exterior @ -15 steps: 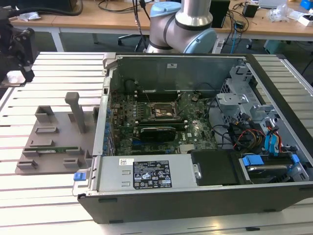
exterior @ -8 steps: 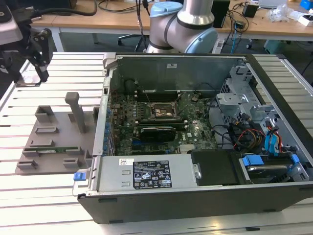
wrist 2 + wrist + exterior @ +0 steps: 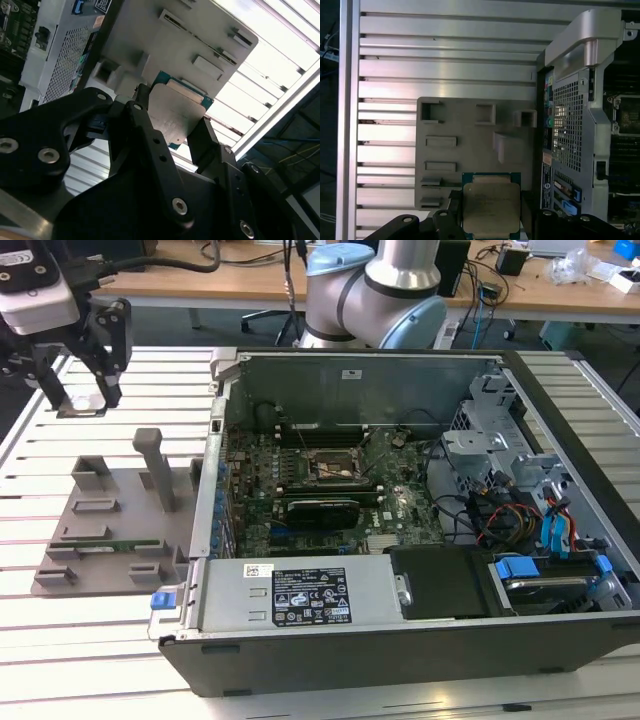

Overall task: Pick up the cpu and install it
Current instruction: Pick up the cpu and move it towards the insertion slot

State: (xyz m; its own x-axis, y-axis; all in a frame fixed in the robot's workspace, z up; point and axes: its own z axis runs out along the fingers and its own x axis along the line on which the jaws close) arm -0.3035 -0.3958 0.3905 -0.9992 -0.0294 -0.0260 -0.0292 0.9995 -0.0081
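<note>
The cpu (image 3: 491, 207), a flat square chip with a silvery metal top and a green edge, sits between my gripper's (image 3: 491, 215) two black fingers (image 3: 454, 210), which are shut on its sides. In the second wrist view the cpu (image 3: 175, 112) shows from a slant, clamped by the gripper (image 3: 175, 127). In the exterior view the gripper (image 3: 80, 400) hangs at the far left above the slatted table, with the cpu (image 3: 82, 410) as a thin grey slab at its tips. The motherboard's dark socket frame (image 3: 335, 468) lies inside the open computer case, well away on that view's right.
A grey fixture plate (image 3: 110, 530) with slots and an upright post (image 3: 160, 465) lies below the gripper, with a green memory stick (image 3: 110, 543) in one slot. The open computer case (image 3: 400, 620) has raised walls, cables and drive bays. The arm's base (image 3: 375, 290) stands behind it.
</note>
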